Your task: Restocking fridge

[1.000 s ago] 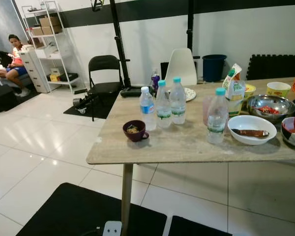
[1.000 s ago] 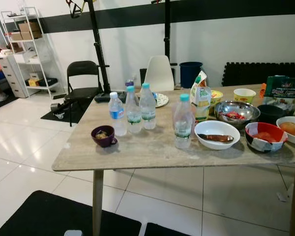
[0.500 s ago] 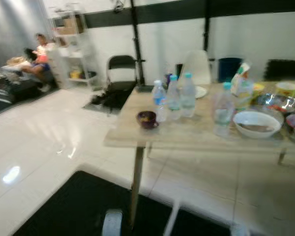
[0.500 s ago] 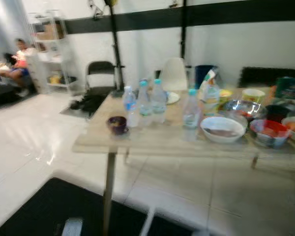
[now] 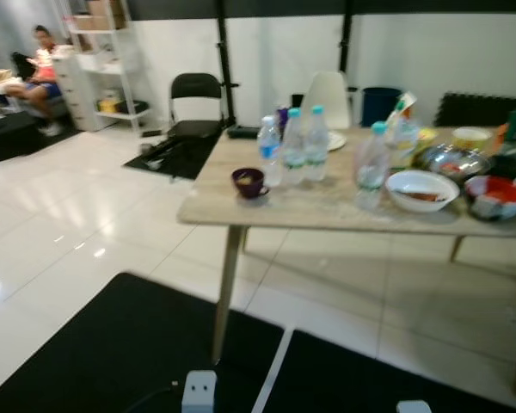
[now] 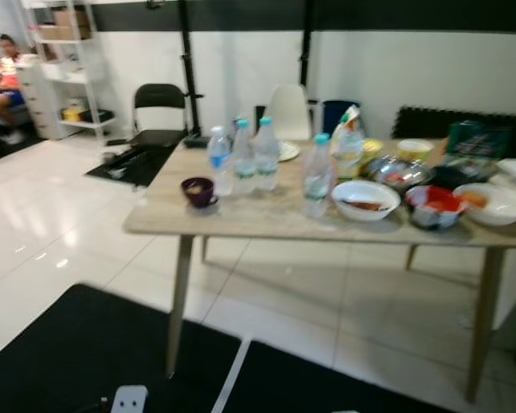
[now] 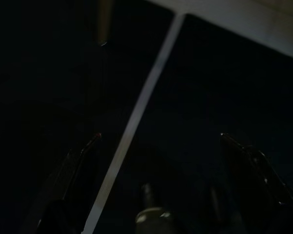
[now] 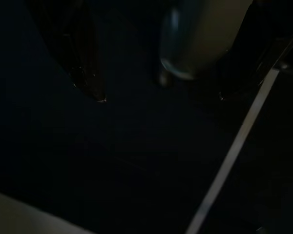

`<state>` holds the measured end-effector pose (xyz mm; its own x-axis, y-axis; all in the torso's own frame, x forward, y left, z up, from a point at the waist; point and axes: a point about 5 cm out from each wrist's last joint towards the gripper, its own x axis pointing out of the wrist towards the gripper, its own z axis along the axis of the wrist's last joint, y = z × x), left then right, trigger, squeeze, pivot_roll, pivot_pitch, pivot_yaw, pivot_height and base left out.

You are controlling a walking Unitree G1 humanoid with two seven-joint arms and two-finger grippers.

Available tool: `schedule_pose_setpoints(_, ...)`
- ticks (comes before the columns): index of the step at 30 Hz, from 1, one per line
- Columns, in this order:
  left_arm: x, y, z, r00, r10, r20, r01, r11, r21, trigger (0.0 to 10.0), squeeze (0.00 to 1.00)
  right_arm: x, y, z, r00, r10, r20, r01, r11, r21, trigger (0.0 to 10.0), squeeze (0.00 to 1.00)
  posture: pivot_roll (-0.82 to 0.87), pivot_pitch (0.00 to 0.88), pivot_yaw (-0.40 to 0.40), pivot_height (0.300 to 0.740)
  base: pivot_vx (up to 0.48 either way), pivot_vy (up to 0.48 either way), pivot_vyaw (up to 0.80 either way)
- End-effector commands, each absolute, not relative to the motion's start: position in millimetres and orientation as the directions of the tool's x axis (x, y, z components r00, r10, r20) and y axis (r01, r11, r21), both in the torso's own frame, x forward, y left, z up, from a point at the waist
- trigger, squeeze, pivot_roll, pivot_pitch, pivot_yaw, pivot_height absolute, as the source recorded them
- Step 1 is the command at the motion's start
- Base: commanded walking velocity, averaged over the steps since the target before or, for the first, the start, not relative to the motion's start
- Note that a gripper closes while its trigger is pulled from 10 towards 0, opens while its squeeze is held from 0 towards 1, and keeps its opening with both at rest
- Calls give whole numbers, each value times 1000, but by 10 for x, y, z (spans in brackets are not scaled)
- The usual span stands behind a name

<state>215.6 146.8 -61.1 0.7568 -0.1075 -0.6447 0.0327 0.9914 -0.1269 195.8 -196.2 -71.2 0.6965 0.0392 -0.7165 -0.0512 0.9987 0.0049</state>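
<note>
The left gripper (image 7: pixel 158 139) hangs idle over the black floor mat (image 5: pixel 112 344), its fingers spread apart with nothing between them; the right gripper (image 8: pixel 161 97) hangs likewise, and in that dim view its fingers also seem parted. Well ahead of both, the table (image 5: pixel 327 211) carries the goods: three water bottles (image 5: pixel 292 148) clustered just beside a purple cup (image 5: pixel 248 181), a fourth bottle (image 5: pixel 371 165) near a white bowl (image 5: pixel 421 189), and a red bowl (image 5: pixel 497 194) further right.
</note>
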Motion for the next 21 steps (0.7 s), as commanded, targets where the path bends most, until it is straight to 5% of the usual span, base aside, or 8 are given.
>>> schedule_pose_setpoints(1,2185,1454,-592,763,-114,-637,43,991,-126,10000,0,1904,-1974,-742,684,32,-729,-38,999,9,10000,0,-36,43,39,740,0,0,0)
schedule_pose_setpoints(11,2213,1419,-578,765,-117,-633,48,991,-124,10000,0,1883,-1940,-761,676,34,-736,-37,999,12,10000,0,-40,46,43,740,0,0,0)
schedule_pose_setpoints(21,2216,1414,-581,761,-119,-638,49,991,-126,10000,0,1875,-1936,-764,676,34,-736,-38,999,11,10000,0,-42,48,43,740,319,0,0)
